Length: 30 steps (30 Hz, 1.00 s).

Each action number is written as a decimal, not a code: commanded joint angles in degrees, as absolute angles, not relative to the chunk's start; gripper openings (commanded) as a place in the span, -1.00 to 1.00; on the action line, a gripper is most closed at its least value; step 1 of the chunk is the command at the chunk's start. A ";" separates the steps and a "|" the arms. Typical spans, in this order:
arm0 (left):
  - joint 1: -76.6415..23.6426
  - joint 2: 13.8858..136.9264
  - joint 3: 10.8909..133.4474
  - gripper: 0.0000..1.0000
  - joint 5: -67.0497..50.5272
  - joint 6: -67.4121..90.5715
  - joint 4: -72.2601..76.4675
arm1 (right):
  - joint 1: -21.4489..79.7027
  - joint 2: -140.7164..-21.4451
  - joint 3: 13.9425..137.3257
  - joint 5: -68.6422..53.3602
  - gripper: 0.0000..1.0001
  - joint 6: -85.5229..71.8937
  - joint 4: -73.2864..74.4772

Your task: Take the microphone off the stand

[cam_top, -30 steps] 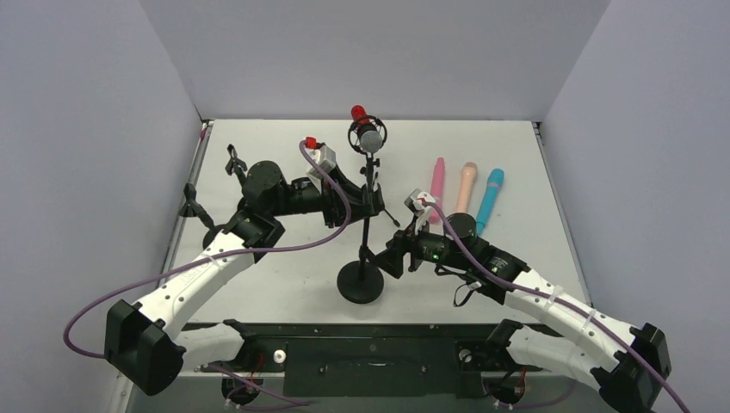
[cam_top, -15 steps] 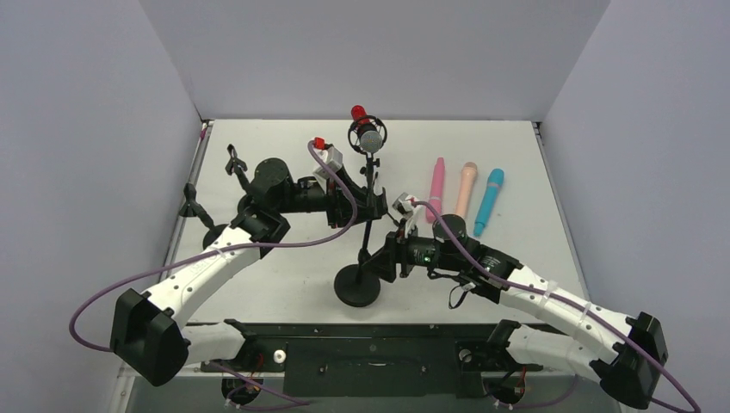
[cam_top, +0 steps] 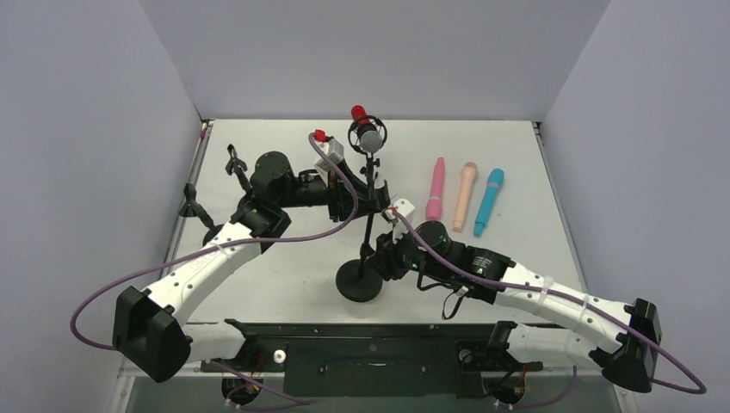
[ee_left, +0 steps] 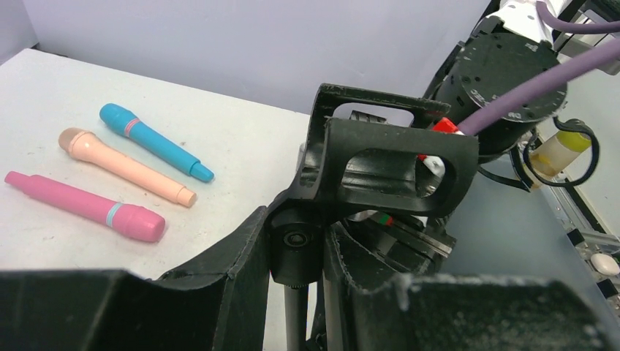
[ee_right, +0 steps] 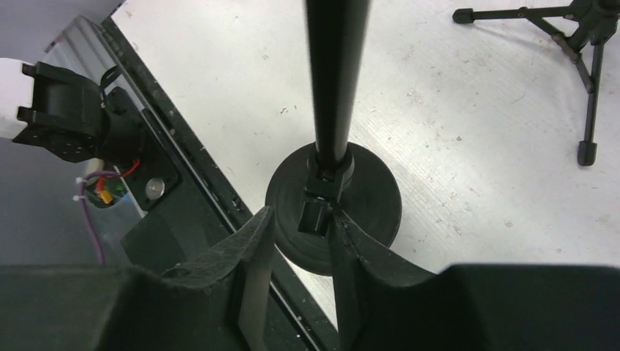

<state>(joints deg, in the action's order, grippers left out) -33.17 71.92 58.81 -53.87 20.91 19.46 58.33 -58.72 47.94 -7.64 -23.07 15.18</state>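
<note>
Change: the right gripper (cam_top: 376, 255) is still at the lower joint of the stand's pole, with its jaws drawn much closer together. The left gripper (cam_top: 376, 196) stays on the upper pole, and the microphone (cam_top: 370, 140) has not moved.
Left gripper: clamped on the stand's black joint knob, with a finger (ee_left: 245, 256) pressed against each side.
Right gripper: its jaws are narrow either side of the knob on the pole's lower joint. A sliver of gap shows on one side, so a firm hold cannot be told.
Microphone: at the top of the stand, in its ring mount. It has a grey mesh head and a red cap.
Stand: a thin matt black pole on a round, flat black base (ee_right: 365, 212), upright on the scuffed white table (cam_top: 293, 292).
Right of the stand: three smooth plastic toy microphones lie side by side, pink (cam_top: 436, 189), peach (cam_top: 466, 196) and blue (cam_top: 487, 201), well apart from it.
Left of the stand: two small black tripods (cam_top: 234, 161) stand near the table's edge.
In the way: the left arm's purple cable (cam_top: 344, 194) loops over the left gripper, left of the pole.
</note>
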 commanded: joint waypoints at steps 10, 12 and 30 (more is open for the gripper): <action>-32.88 73.53 65.55 -1.00 -49.12 24.64 16.43 | 69.53 -58.81 51.71 18.66 -0.92 -16.02 14.59; -32.87 74.54 67.06 -1.00 -47.46 25.81 13.80 | 72.25 -59.06 51.45 23.49 -0.98 -14.23 14.29; -32.87 81.67 73.34 -1.00 -44.13 37.35 5.01 | 93.70 -74.57 53.02 65.16 -1.00 17.87 4.25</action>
